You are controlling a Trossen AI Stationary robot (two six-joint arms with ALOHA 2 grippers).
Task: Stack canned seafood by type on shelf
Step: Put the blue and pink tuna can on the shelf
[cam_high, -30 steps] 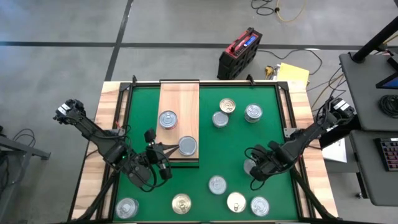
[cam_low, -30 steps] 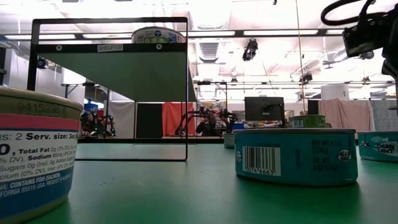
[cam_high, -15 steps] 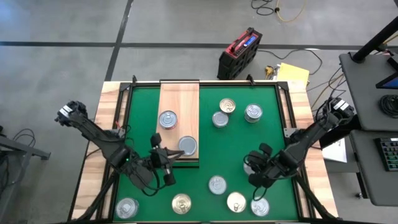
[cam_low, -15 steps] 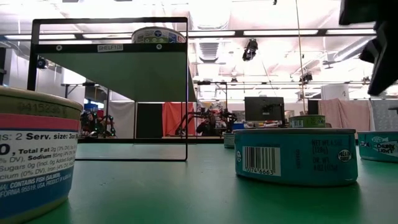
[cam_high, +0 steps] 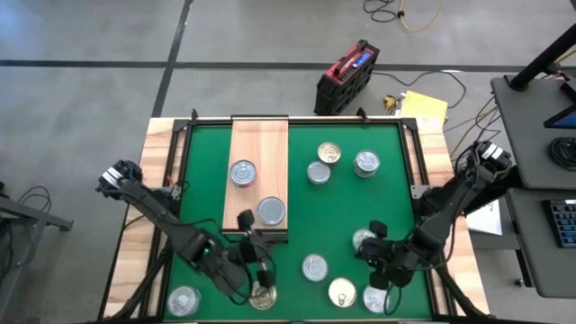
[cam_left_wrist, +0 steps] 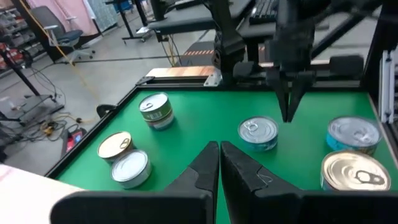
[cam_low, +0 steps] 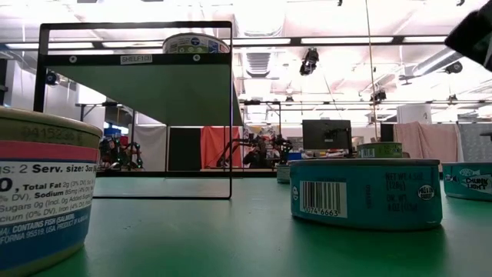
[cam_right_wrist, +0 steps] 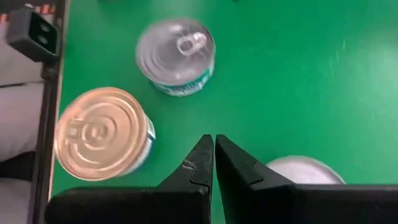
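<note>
Both arms have moved toward the front edge of the green mat (cam_high: 342,207) since a moment ago; the left gripper (cam_high: 262,277), which was just beside the front end of the shelf (cam_high: 259,144), now hangs over the gold-lidded can (cam_high: 262,298) in front of the shelf; its fingers (cam_left_wrist: 205,165) are pressed together with nothing between them; the right gripper (cam_high: 385,288) has slid from the middle of the mat's right side down to the cans near the front right corner; its fingers (cam_right_wrist: 202,158) are closed too and hold nothing.

Far from the shelf, on the floor behind the table, lie a red and black box (cam_high: 346,76) and a yellow sheet (cam_high: 423,106); a desk with a keyboard (cam_high: 560,220) stands off to the right; nothing blocks the top of the shelf.

The shelf is a pale wooden board lying along the left half of the mat; two silver-lidded cans sit on it, one near its middle (cam_high: 243,173) and one near its front end (cam_high: 271,211); in front of the shelf to the left sits one silver can (cam_high: 184,301); to the right of the shelf, at the back of the mat, three cans stand close together (cam_high: 326,162); in front of the shelf and to the right are one silver can (cam_high: 314,267), a gold-topped can (cam_high: 341,292) and two more silver ones, one just behind the right gripper (cam_high: 363,239) and one partly hidden under it.
</note>
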